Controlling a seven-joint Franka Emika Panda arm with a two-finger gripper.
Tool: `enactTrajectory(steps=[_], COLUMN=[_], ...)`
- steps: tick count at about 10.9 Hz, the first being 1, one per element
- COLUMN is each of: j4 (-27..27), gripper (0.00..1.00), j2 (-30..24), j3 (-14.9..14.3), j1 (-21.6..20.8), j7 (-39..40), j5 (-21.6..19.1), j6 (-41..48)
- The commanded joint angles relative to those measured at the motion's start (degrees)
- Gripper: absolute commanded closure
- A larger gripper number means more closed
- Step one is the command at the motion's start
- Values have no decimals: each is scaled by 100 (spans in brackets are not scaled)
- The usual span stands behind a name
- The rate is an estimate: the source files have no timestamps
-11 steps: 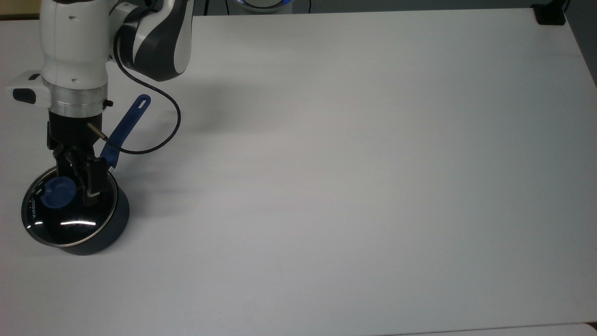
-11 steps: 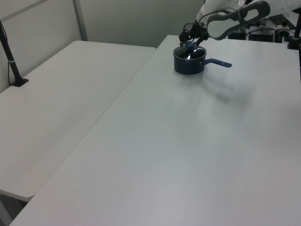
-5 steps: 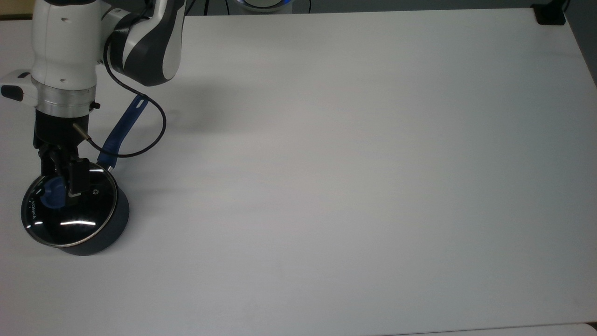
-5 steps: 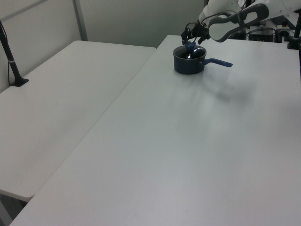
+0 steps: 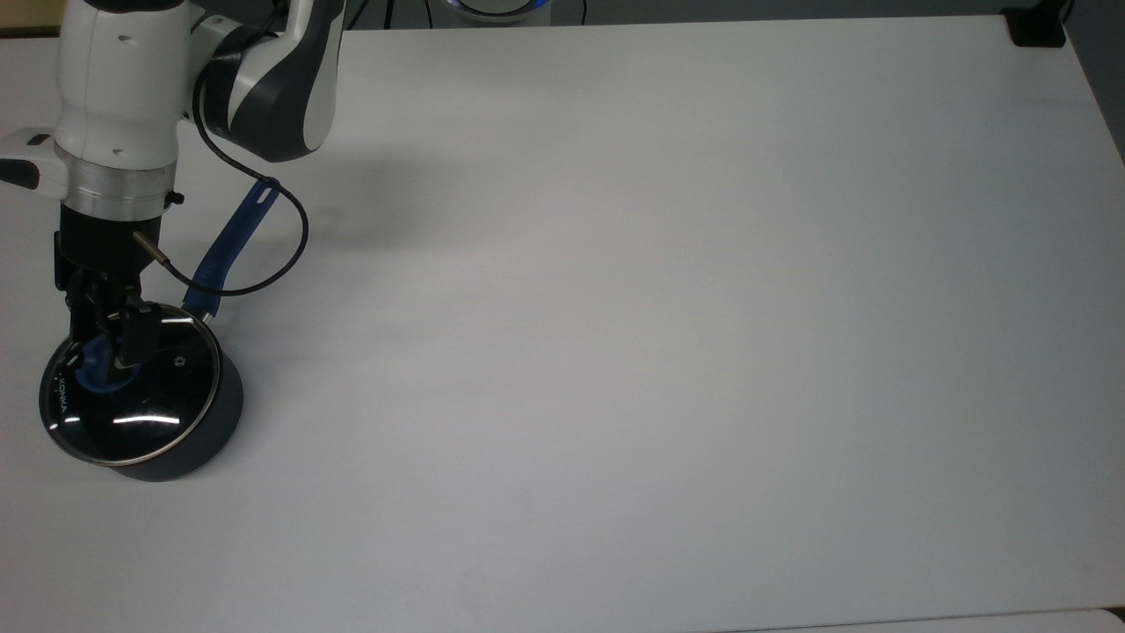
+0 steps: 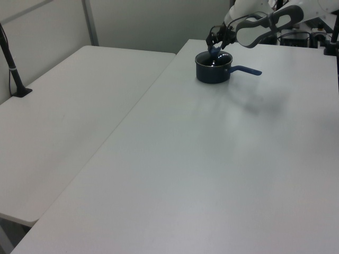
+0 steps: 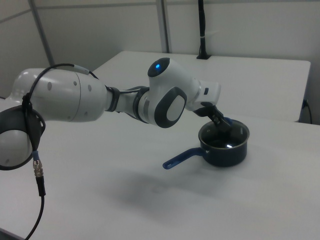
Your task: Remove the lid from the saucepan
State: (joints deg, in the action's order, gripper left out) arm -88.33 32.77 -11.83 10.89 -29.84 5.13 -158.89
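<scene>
Pan point(image 5: 189, 440) with lid point(image 5: 132, 400) seated, at the top view's 8 o'clock; handle point(image 5: 230, 246) toward 1 o'clock. My gripper point(image 5: 104, 347) straddles the knob point(image 5: 95, 374), fingers parted, unclenched. Risk: an off-centre close lets the knob slip, tilting the lid.

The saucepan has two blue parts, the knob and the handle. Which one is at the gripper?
The knob on the lid. The gripper is directly over it, while the handle of the saucepan sticks out to the side, away from the fingers.

End effector point(image 5: 104, 352) straddles the lid's point(image 5: 141, 400) knob point(image 5: 98, 374).
</scene>
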Motion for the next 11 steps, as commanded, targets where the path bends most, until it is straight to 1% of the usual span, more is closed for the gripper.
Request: enactTrajectory(steps=[1, 2, 3, 4, 5, 6, 8, 10, 11], j4=[-8, -8, -8, -17, -35, -61, -79, -87, -87], gripper=[48, 46, 24, 8, 9, 23, 54, 82, 95], j2=[134, 151, 169, 169, 169, 212, 222, 248, 248], j3=[-30, -30, -30, -30, -30, -39, -30, -30, -30], j1=[-17, -8, -8, -16, -17, -25, -17, -17, -17], j7=[-118, -118, -136, -145, -136, -127, -136, -127, -127], j5=[321, 453, 463, 463, 489, 602, 910, 1016, 1042], j6=[-81, -72, -72, -63, -63, -63, -63, -63, -63])
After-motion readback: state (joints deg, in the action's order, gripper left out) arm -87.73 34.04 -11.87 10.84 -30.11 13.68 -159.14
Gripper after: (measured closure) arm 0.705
